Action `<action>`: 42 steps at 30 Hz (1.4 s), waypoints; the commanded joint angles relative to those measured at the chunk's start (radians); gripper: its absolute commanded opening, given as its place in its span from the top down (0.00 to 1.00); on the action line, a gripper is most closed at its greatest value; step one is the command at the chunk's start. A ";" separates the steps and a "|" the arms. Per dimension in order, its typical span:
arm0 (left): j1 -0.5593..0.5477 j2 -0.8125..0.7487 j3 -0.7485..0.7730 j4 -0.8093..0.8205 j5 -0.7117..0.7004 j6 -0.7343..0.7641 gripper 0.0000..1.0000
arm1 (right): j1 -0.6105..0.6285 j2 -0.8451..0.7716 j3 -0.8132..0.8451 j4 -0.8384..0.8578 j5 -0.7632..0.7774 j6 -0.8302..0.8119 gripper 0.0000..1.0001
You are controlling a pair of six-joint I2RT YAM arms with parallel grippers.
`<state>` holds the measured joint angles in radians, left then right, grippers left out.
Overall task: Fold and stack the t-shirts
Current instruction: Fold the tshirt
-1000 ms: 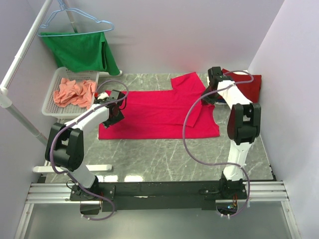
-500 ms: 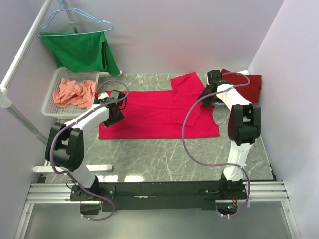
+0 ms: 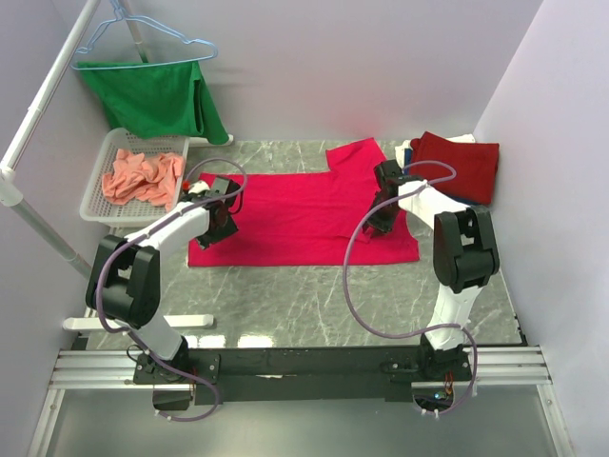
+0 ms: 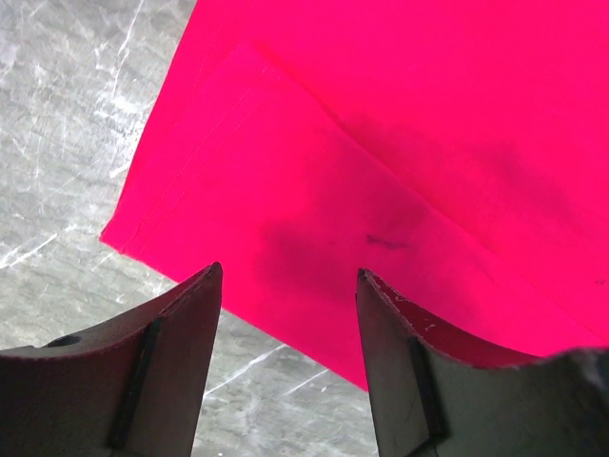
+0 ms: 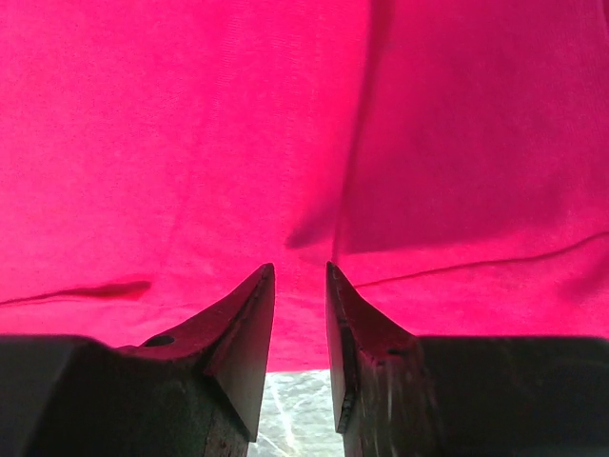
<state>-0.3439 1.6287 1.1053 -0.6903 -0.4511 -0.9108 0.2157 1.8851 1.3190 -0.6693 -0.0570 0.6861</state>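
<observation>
So, one bright pink t-shirt (image 3: 304, 214) lies partly folded in the middle of the tabletop (image 3: 314, 295), with one sleeve sticking out toward 12 o'clock. Two arms are over it. The left gripper (image 4: 290, 276) hangs above the shirt's 8 o'clock corner, jaws wide apart and nothing in them. The right gripper (image 5: 301, 271) is low over the 4 o'clock side, with just a narrow gap and nothing pinched either. Out at 2 o'clock there's one folded dark red shirt (image 3: 461, 164) on top of a pile, with bits of white and blue peeking out; can't count those. At 10 o'clock, one white basket (image 3: 95, 205) holds one crumpled orange shirt (image 3: 143, 176). Behind it, one green cloth (image 3: 157, 95) is on one hanger (image 3: 143, 33).
</observation>
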 commanded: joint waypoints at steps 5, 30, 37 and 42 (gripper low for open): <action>-0.004 -0.053 -0.022 0.017 0.002 -0.002 0.36 | 0.011 0.011 -0.012 0.016 0.037 0.010 0.65; -0.004 -0.049 -0.009 0.000 -0.014 -0.007 0.35 | 0.040 0.052 0.069 -0.027 0.046 0.026 1.00; -0.004 -0.053 -0.010 -0.003 -0.017 -0.007 0.35 | 0.048 0.046 0.157 -0.029 0.022 0.021 1.00; -0.004 -0.047 -0.007 -0.008 -0.018 -0.005 0.36 | 0.048 0.138 0.297 -0.030 -0.032 -0.002 1.00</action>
<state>-0.3439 1.6127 1.0843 -0.6937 -0.4500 -0.9112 0.2565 1.9556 1.4963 -0.7113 -0.0467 0.7086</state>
